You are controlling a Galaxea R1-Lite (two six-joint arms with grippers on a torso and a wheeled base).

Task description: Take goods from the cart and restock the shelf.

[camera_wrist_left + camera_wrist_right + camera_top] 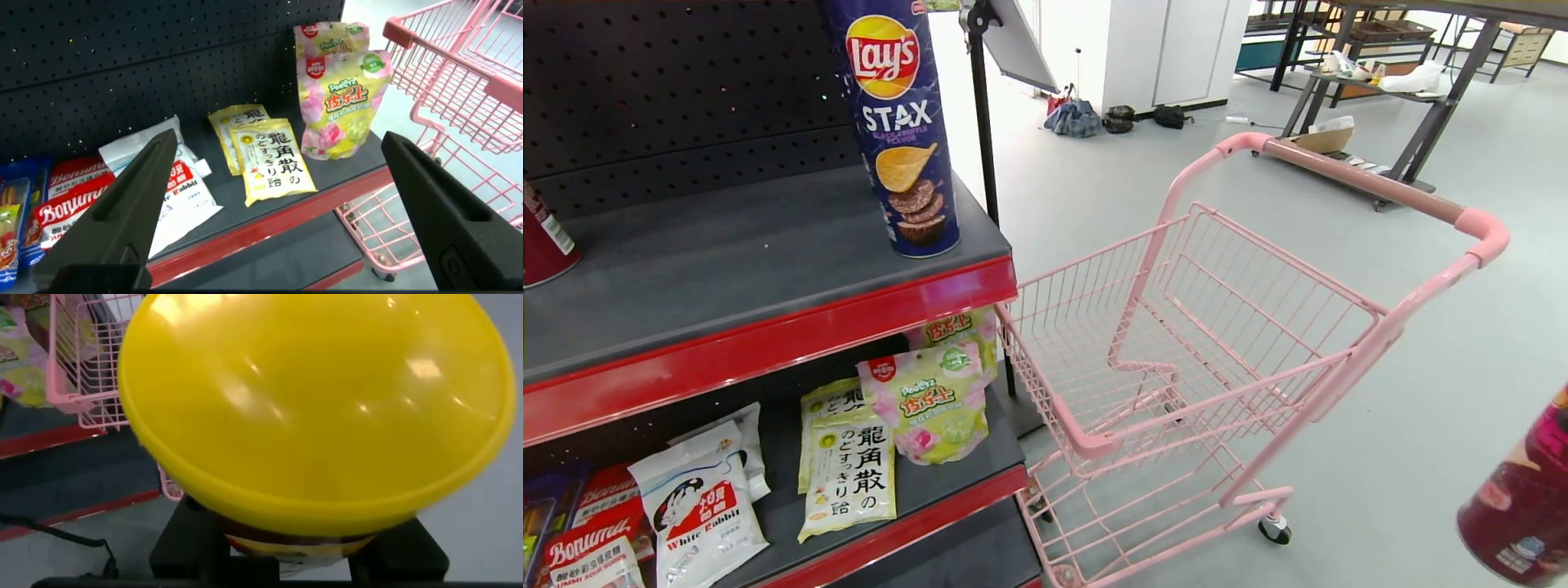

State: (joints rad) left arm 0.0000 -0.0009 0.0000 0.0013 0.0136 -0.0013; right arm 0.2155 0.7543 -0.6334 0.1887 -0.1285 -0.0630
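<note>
Looking down from the head view, a blue chip can (903,122) stood upright on the upper shelf (727,269), near its right end. A red can (543,241) stood at the far left edge of that shelf. On the lower shelf (947,482) lay a white bag (698,506) and 2 overlapping yellow bags (845,474), with a pink-and-green bag (931,404) propped upright behind them. A pink cart (1258,327) stood just beside the shelves' right end. At the lower right corner, well apart from the shelves, a dark red can (1519,506) was tilted in the air.

In the left wrist view, the left gripper (278,139) hung in front of the lower shelf's bags. Its 2 black fingers (122,212) were spread wide and held nothing.

In the right wrist view, the right gripper (298,551) clasped the dark red can just under its yellow lid (319,400), with 1 finger on each side. The cart's pink wire was near.
</note>
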